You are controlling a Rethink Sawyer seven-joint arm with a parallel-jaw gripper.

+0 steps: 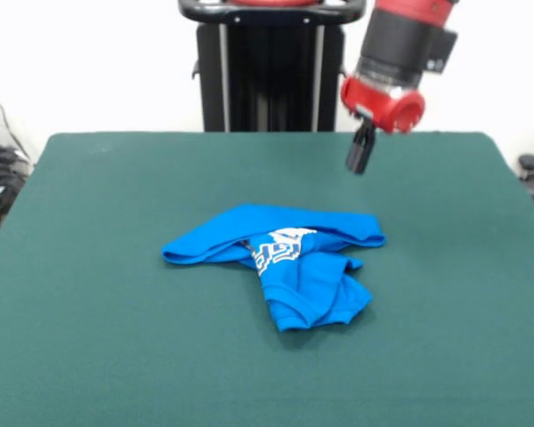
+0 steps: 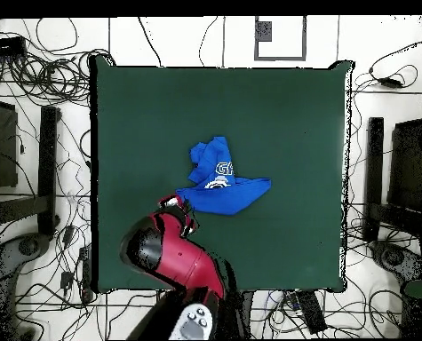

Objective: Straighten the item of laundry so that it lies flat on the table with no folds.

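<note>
The item of laundry [image 1: 289, 267] is a small bright blue garment with white lettering. It lies crumpled and folded over itself near the middle of the dark green table [image 1: 107, 320]. In the overhead view the garment [image 2: 221, 185] sits at the table's [image 2: 294, 107] centre. My gripper [image 1: 360, 153] hangs above the table, behind and to the right of the garment in the front view, clear of the cloth. Its black fingers stand together and hold nothing. In the overhead view the gripper [image 2: 177, 204] is at the garment's lower left edge.
The red arm [image 2: 170, 257] reaches in over the table's robot-side edge. The black pedestal [image 1: 271, 71] stands behind the far edge. Cables and stands [image 2: 36, 178] lie on the floor around the table.
</note>
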